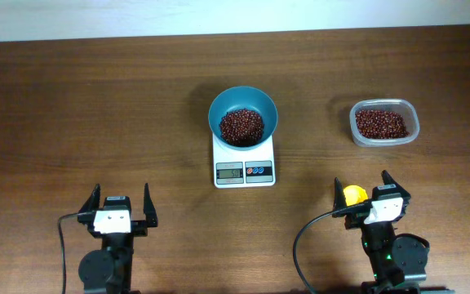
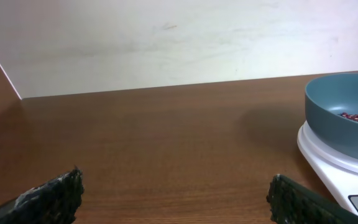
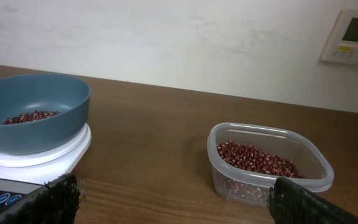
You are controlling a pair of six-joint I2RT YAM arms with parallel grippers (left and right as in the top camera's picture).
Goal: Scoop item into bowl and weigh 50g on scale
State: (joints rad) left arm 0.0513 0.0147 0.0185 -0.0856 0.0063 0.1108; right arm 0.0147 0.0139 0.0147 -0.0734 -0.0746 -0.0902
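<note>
Left gripper (image 1: 121, 189) and right gripper (image 1: 362, 180) stand wide open; beans (image 1: 241, 124) lie in bowl (image 1: 219, 109) on scale (image 1: 223, 152); display (image 1: 230, 171) illegible.

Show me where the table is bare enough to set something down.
Widest: left of the scale and bowl, beyond the left gripper. Narrower: between scale and clear tub. Crowded: by the right gripper, where a yellow object sits.

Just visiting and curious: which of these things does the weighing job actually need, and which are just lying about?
Job: beans, teal bowl, white scale, clear tub of more beans.
Lying about: wall panel; yellow object, purpose unclear.
</note>
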